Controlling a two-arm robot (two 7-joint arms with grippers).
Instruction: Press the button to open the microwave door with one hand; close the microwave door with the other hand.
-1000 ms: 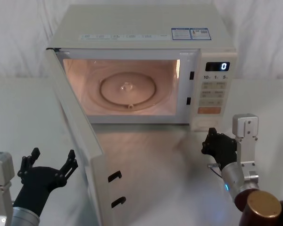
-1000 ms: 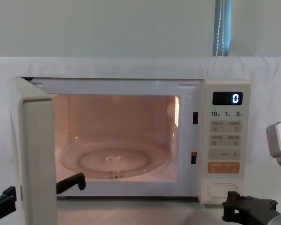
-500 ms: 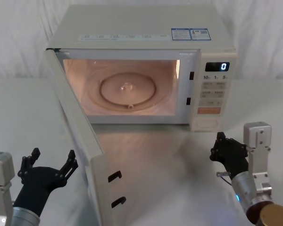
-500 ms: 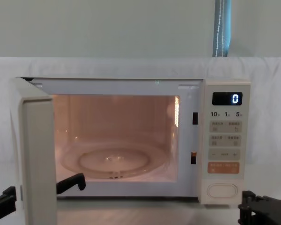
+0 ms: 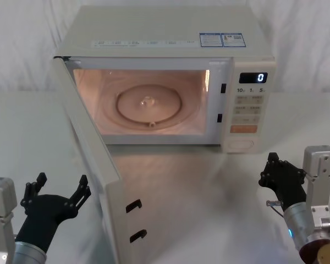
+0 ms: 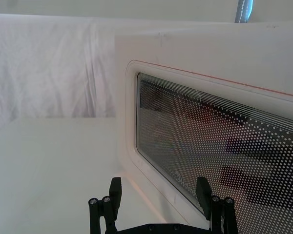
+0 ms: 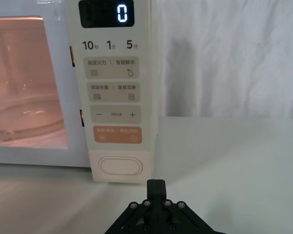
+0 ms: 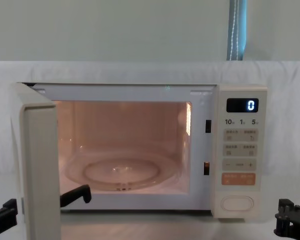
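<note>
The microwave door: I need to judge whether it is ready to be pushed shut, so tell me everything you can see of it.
The microwave door is a cream, plastic-looking panel hinged on the oven's left side and swung wide open toward the robot. Its inner edge carries two dark latch hooks. In the left wrist view its outer face has a raised frame around a dark, dot-meshed window. The left gripper hangs open just beside the outer face; whether it touches cannot be told. The right gripper sits shut, well apart from it.

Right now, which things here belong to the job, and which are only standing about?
For the job:
- microwave door, swung open
- button
- left claw, open, beside the door
- right claw, shut, below the button

Only there:
- glass turntable
- digital display
- orange key
</note>
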